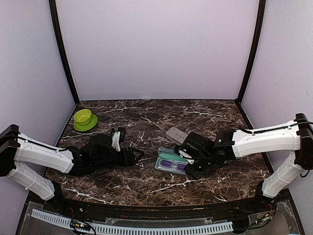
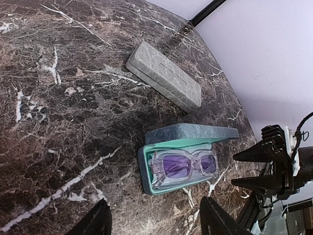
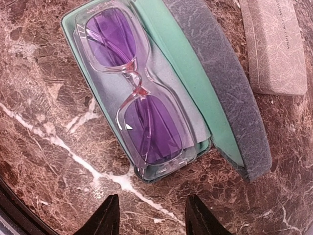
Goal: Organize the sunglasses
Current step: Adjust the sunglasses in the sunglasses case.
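The sunglasses have a clear frame and purple lenses and lie folded inside an open grey case with teal lining, at table centre. They show in the left wrist view and the right wrist view. The case lid stands open on the far side. My left gripper is open and empty, left of the case, and shows in its own view. My right gripper is open and empty, just off the case's right end, and shows in its own view.
A second grey case lies shut behind the open one and shows in both wrist views. A green bowl sits at the far left. Walls enclose the marble table.
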